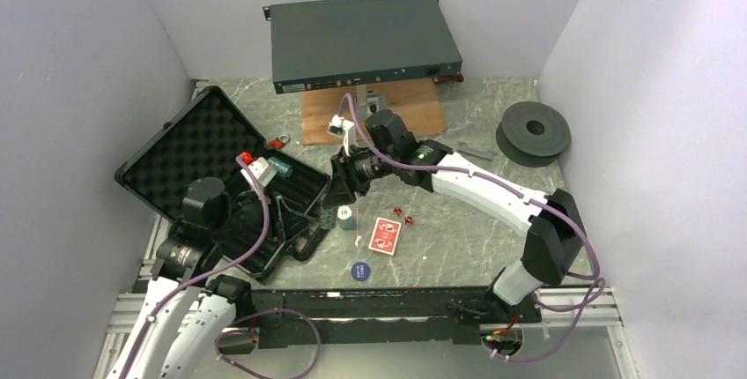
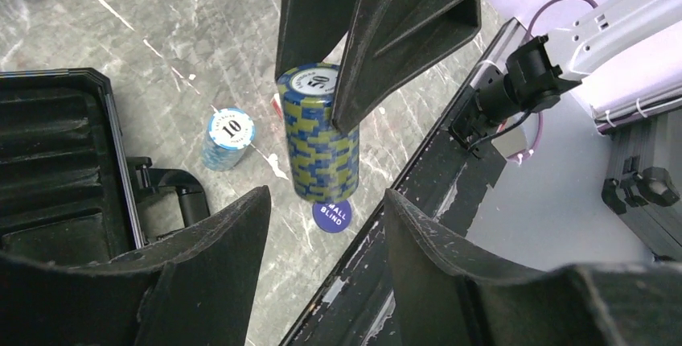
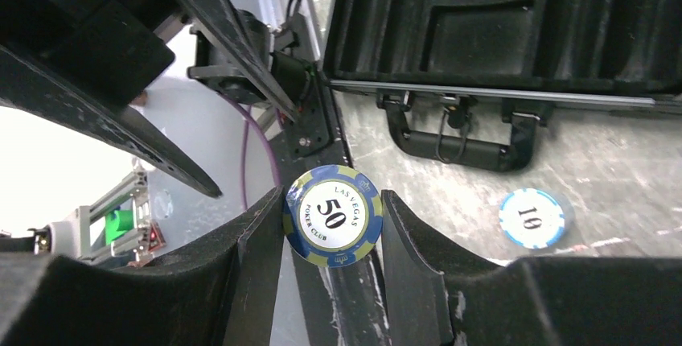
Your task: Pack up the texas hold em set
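Pinching blue-yellow chip stack (image 2: pixel 319 133) in right gripper (image 3: pixel 331 201) just off briefcase (image 3: pixel 499 32) handle (image 3: pixel 462 151), long axis along the fingers (image 3: pixel 249 273), "50" face toward wrist; with left gripper (image 2: pixel 327 195) spread.

The right gripper (image 3: pixel 331 201) has its two black fingers pinched on a blue-and-yellow 50 chip (image 3: pixel 332 219). The chip faces the lens and is printed LAS VEGAS POKER CLUB. Up at the left, the left gripper (image 3: pixel 257 155) shows two dark fingers spread wide apart. Across the top lies the black briefcase (image 3: pixel 499 16) with its moulded slots, its handle (image 3: pixel 460 150) sticking out over the grey marble table (image 3: pixel 619 153). A pale blue-and-white 10 chip (image 3: pixel 531 217) sits on the marble, right of the held one and apart from it. A purple cable (image 3: pixel 244 149) runs down behind the fingers.
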Tool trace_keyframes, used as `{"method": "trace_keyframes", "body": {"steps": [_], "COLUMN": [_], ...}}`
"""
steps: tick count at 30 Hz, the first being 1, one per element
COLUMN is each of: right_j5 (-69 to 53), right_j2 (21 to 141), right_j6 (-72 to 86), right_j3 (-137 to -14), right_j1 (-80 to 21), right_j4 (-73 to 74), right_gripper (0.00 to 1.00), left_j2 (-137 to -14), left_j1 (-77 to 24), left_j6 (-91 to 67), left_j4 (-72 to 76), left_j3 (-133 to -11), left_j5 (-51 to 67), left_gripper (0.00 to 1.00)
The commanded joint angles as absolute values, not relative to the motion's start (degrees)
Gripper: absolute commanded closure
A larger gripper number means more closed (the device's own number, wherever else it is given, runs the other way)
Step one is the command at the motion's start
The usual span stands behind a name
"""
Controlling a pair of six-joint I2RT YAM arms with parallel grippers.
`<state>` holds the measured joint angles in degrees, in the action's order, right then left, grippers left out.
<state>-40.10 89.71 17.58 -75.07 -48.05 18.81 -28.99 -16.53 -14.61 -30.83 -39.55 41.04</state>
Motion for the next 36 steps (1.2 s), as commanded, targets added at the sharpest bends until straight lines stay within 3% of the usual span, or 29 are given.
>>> {"method": "trace_keyframes", "body": {"steps": [1,13,24,36], "right_j5": [-42.93,-42.09,-42.64,-43.11], "right_j2": [89.5,91.3,92.37,93.49], "right_j6": [22.53,26.04,27.11,26.64], "right_j3": [-79.88,-81.83,-83.5,-86.12], "right_j1": [-49.15,-51.04,-52.26,-53.08], "right_j4": [11.96,10.41,10.2,12.22], "right_gripper": [1.0,1.0,1.0,1.0], "left_j2": [-29.06,-29.61,-30.27,-31.26], "left_j1": [-17.84,-19.56,-20.21,-20.37], "left_j6": [-13.59,-13.62,-13.84,-13.68], "left_j4": [-28.64,-29.01,-29.38,-29.69], "left_j3": [-39.27,-39.29,-39.29,-39.45], "left_j5": [42.65,40.86,38.37,38.26], "left_gripper": [0.4,0.3,0.15,0.28]}}
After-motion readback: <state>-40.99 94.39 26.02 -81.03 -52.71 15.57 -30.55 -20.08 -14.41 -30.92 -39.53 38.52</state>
